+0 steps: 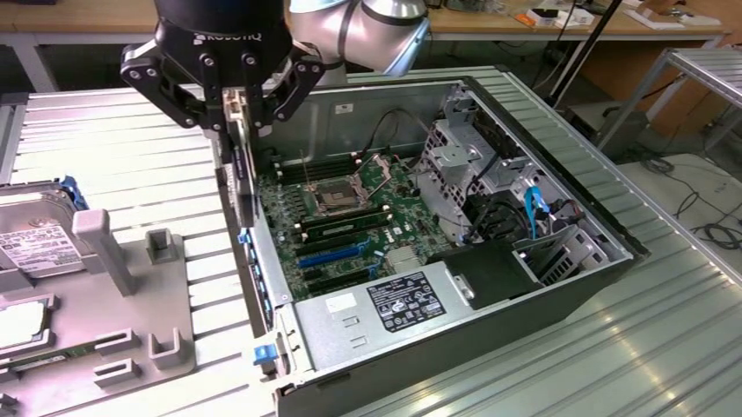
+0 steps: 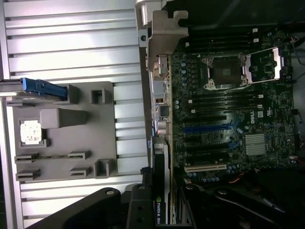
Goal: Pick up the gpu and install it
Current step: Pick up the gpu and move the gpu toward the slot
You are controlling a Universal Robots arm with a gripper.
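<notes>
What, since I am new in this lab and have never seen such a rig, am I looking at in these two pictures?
It is a robot arm with a black grasping tool. One picture comes from a camera standing off the arm. The other comes from a camera on its wrist, looking along the tool. On the ribbed metal table lies an open computer case with its green motherboard exposed. On the exterior view's left are a grey parts holder and a hard drive. The tool is opening around the gpu, a thin black card, upright at the edge of the case.
</notes>
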